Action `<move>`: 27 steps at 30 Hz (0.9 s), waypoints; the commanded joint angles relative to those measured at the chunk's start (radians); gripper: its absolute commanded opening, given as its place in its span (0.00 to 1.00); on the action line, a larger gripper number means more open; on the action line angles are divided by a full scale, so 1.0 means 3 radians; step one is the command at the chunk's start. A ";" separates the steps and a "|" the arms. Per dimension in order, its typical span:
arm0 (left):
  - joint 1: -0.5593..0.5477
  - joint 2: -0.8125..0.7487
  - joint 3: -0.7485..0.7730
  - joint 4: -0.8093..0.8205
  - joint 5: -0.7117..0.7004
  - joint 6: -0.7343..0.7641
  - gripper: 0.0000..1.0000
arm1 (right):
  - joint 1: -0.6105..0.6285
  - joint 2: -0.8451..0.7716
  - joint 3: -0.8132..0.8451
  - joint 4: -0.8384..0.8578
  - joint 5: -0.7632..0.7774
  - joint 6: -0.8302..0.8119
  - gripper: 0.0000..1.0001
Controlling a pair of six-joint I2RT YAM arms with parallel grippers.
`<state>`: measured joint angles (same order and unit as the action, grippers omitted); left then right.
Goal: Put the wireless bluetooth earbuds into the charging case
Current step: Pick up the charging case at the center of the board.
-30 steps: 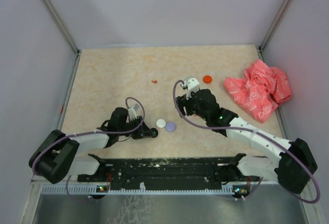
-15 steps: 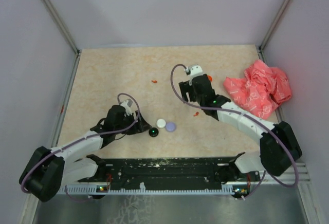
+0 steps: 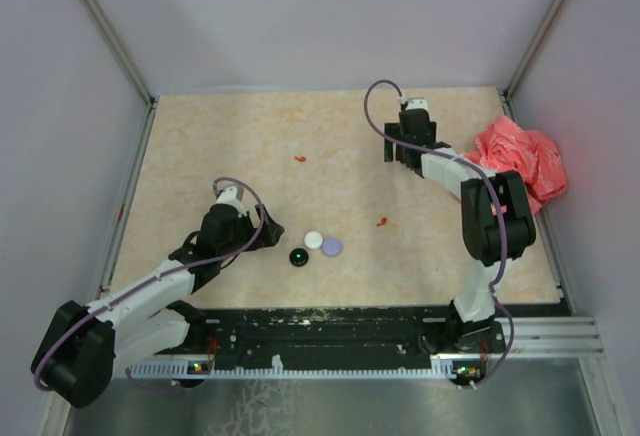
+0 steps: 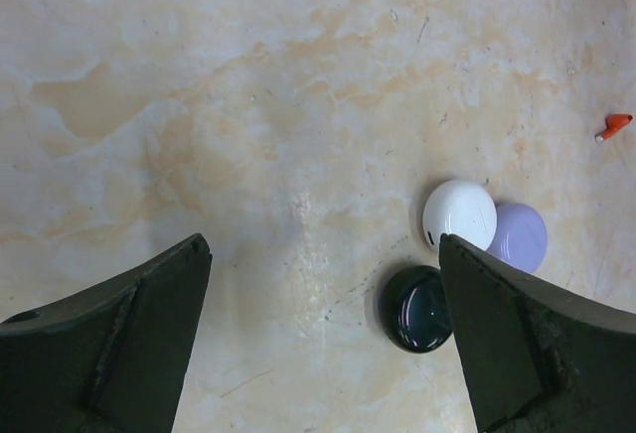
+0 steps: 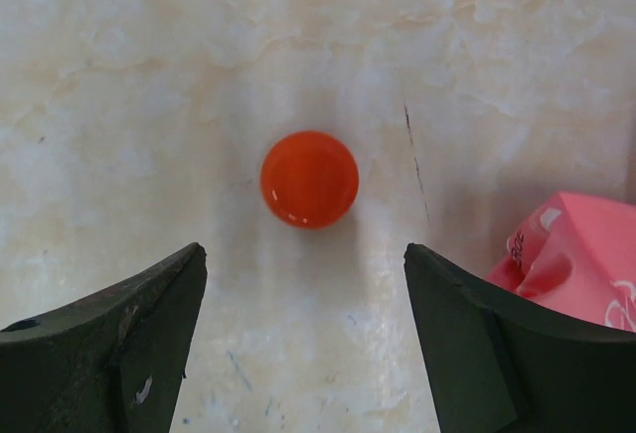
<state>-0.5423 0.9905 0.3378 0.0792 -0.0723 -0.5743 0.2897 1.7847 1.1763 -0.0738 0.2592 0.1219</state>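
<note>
1. The left gripper (image 4: 323, 252) hangs over the near-middle of the tabletop (image 3: 200, 136), jaws spread wide and empty. The black disc (image 4: 417, 308) shows just inside its right finger. The white disc (image 4: 459, 214) and the lilac disc (image 4: 521, 237) lie touching each other just beyond.
2. The right gripper (image 5: 303, 252) reaches toward the far-right corner. Its jaws are also well apart and hold nothing, and the red disc (image 5: 309, 179) sits centred ahead of the gap.
3. Only two earbuds show. One red earbud (image 3: 381, 222) lies on bare tabletop right of the three discs, between the two grippers. In the left wrist view its long axis runs slantwise, pale end toward the discs. The second red earbud (image 3: 300, 158) lies farther back, near the middle.
4. The first earbud lies to the left gripper's right, past the discs, and nearward of the right gripper, which looks slightly closer to it.
5. The surface is flat, beige and marbled. A crumpled pink-red bag (image 3: 520, 161) lies at the right edge, near the right gripper. Pale walls close in three sides.
</note>
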 commanded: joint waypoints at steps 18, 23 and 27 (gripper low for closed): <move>0.0013 0.0076 0.0034 0.0451 0.0335 0.0436 0.98 | -0.0219 0.1028 0.1060 -0.0388 -0.0229 0.0165 0.61; 0.0012 0.0098 0.0054 0.0457 0.0380 0.0437 0.98 | -0.0229 0.1075 0.1051 -0.0387 -0.0224 0.0155 0.60; 0.0010 0.0113 0.0055 0.0476 0.0411 0.0413 0.98 | -0.0230 0.1082 0.1046 -0.0384 -0.0244 0.0116 0.58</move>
<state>-0.5415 1.0195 0.3378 0.1879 0.0254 -0.4614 0.2268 2.0995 1.4551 -0.1898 0.1886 0.1650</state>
